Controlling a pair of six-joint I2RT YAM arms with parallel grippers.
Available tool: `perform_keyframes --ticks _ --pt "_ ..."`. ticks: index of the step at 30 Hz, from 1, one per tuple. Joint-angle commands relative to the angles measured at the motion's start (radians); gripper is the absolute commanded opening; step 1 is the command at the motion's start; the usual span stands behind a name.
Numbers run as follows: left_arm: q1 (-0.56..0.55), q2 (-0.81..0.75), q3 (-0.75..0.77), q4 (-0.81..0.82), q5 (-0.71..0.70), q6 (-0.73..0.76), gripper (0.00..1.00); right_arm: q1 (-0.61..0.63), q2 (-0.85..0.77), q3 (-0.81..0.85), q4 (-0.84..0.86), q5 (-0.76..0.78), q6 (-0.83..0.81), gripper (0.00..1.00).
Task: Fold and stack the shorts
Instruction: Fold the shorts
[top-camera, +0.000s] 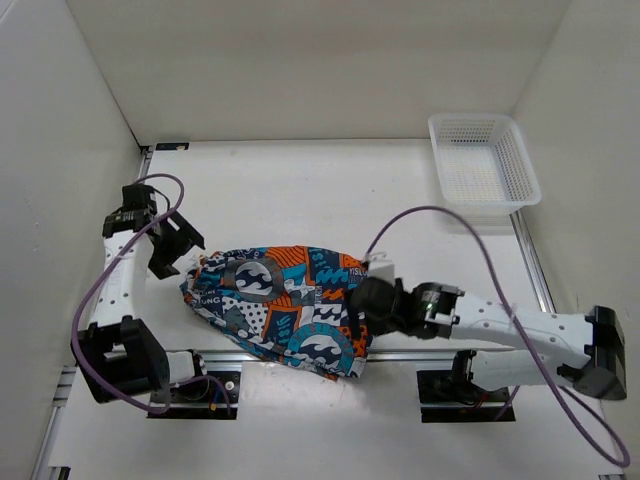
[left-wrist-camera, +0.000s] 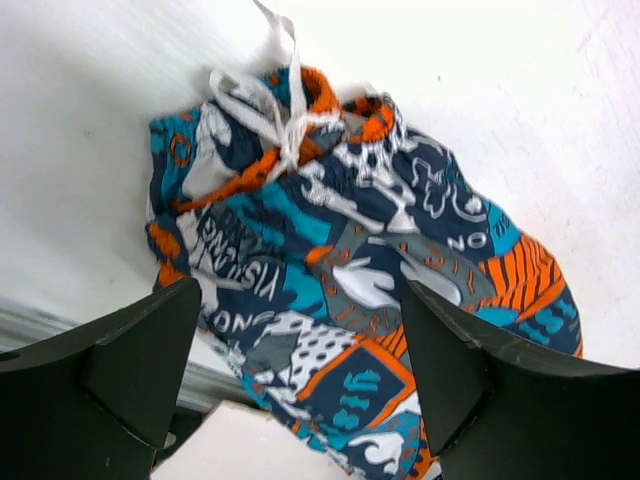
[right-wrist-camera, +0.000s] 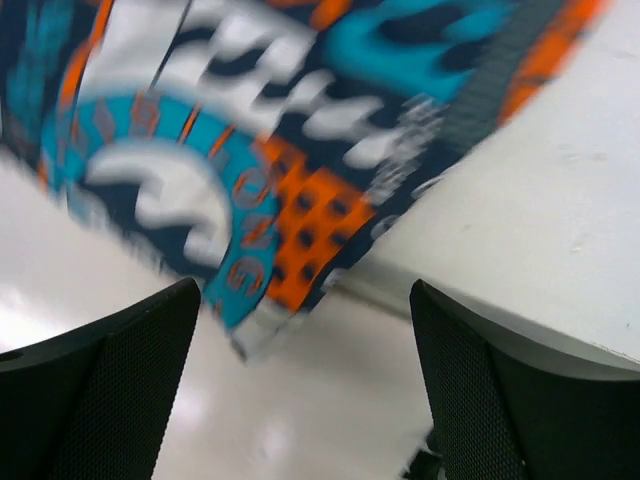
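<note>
The shorts (top-camera: 275, 305) are bunched on the desk (top-camera: 330, 190) at the lower centre of the top view, their long axis running left to right. The left gripper (top-camera: 178, 250) is held released just beside the drawstring end. The right gripper (top-camera: 355, 300), also released, is seen at the opposite end. Neither of the 2 is judged nearer.

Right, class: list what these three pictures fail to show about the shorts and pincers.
Top view: right pincer tips, hidden against the shorts.
Right wrist view: print blurred, only partly readable.
Left wrist view: shorts' lower end cut off by the frame edge and the left pincer.
All views: the shorts' underside.
</note>
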Motion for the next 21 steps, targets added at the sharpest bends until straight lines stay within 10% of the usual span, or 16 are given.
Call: perform_keyframes --ticks 1,8,15,21 --pt "-0.005 0.044 -0.025 0.073 0.002 0.002 0.91 -0.216 -0.058 -0.072 0.017 -0.067 0.059 0.89" --pt "-0.016 0.193 -0.044 0.132 -0.03 0.002 0.82 -0.678 -0.02 -0.183 0.294 -0.526 -0.068 0.9" --pt "-0.016 0.34 -0.002 0.165 -0.03 0.002 0.75 -0.721 0.234 -0.201 0.481 -0.639 -0.119 0.86" --pt "-0.016 0.423 0.048 0.185 -0.01 0.013 0.69 -0.721 0.423 -0.126 0.526 -0.584 -0.17 0.63"
